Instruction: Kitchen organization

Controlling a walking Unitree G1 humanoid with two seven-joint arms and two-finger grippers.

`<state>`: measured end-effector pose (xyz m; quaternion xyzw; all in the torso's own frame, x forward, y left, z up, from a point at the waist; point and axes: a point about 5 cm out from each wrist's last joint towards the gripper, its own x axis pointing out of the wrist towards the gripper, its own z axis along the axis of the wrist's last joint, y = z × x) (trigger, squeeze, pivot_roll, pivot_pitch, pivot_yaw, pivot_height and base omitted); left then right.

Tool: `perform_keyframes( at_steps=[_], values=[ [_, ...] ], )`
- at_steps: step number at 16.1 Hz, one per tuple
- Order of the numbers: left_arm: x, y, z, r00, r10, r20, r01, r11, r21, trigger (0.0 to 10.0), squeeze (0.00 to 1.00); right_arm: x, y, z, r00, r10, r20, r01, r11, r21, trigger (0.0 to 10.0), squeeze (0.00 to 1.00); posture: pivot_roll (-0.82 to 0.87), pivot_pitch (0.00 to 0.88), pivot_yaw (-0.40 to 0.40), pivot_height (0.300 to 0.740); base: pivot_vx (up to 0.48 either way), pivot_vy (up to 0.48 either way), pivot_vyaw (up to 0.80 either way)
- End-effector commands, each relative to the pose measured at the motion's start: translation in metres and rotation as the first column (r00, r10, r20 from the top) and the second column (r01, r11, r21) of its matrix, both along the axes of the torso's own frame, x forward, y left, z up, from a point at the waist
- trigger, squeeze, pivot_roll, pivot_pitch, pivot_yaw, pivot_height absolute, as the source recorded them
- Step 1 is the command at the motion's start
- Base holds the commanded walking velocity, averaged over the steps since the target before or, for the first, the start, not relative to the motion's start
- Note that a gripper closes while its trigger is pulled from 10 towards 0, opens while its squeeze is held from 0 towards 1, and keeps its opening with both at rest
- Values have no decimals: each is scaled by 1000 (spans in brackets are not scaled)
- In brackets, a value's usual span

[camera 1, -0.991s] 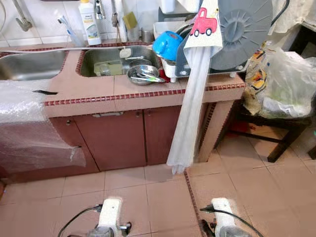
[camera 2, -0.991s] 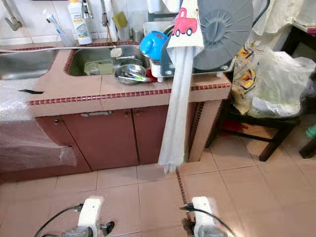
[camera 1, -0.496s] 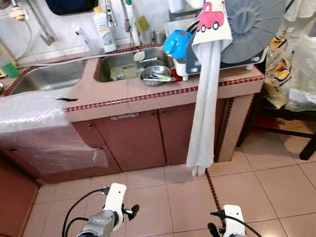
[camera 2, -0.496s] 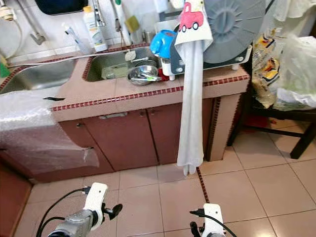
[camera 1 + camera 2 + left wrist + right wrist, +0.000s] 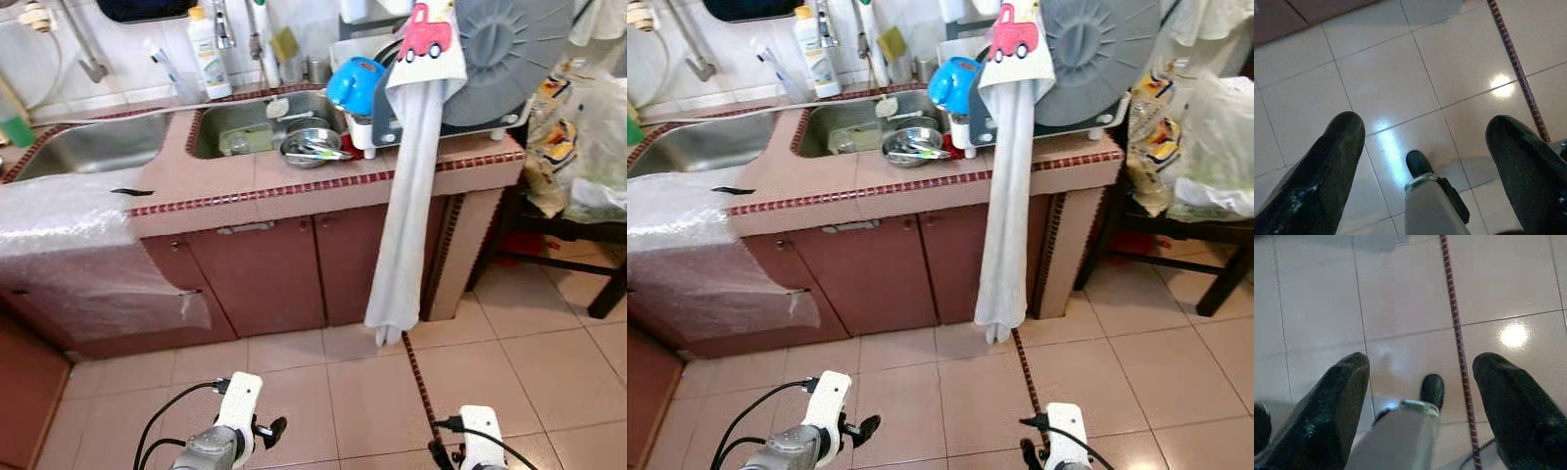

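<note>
- Left gripper (image 5: 1425, 161) and right gripper (image 5: 1422, 396) hang low over the floor (image 5: 323, 392), fingers spread, holding nothing.
- Task items on the counter (image 5: 294, 181): bowl (image 5: 309, 147) at the sink (image 5: 245, 132) edge, blue cup (image 5: 355, 86) in the rack.
- Judgement: step closer, square up, then raise 1 arm toward the bowl.
- Avoid the hanging towel (image 5: 407, 196).

Before us stands the pink-tiled counter (image 5: 294, 181) with two steel sinks sunk into it. A steel bowl (image 5: 309, 149) sits near the right sink's edge, and a dish rack (image 5: 431, 122) stands far right. Bubble wrap (image 5: 69, 211) drapes the left end. A white bottle (image 5: 209, 54) stands at the far edge.
</note>
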<state>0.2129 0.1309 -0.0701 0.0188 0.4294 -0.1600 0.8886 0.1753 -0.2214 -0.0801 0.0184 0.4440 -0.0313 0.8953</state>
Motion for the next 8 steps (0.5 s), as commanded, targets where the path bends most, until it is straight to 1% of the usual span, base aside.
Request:
perform_keyframes(
  at_steps=[1,2,3,4,5,6,7,8],
  values=[
    [11,6,8,998,-12,65,12,1000,-6,10000,0,11,4,5,997,-42,69,39,999,32,10000,0,-136,0,163,740,0,0,0],
    [17,6,12,996,-3,90,7,999,-39,10000,0,14,4,7,993,-71,98,66,996,57,10000,0,-129,0,165,740,0,0,0],
    [26,6,22,984,-68,167,83,993,-84,10000,0,18,10,12,983,-22,183,9,997,71,10000,0,-123,0,167,740,0,0,0],
    [28,7,25,978,-81,195,101,990,-99,10000,0,19,11,15,975,-27,222,7,996,92,10000,0,-123,0,172,740,0,0,0],
    [29,10,29,967,-97,235,126,986,-109,10000,0,19,12,19,961,4,278,-27,996,80,10000,0,-124,0,172,740,0,0,0],
    [30,16,35,947,-113,302,153,982,-111,10000,0,18,12,27,930,46,365,-62,997,34,10000,0,-130,0,179,740,0,0,0],
    [33,21,42,924,-115,366,158,983,-91,10000,0,18,9,35,908,21,419,-36,999,27,10000,0,-130,0,179,740,0,0,0],
    [37,26,50,909,-73,411,125,987,-101,10000,0,17,5,44,883,5,470,-13,1000,15,10000,0,-139,0,184,740,0,0,0]
  ],
)
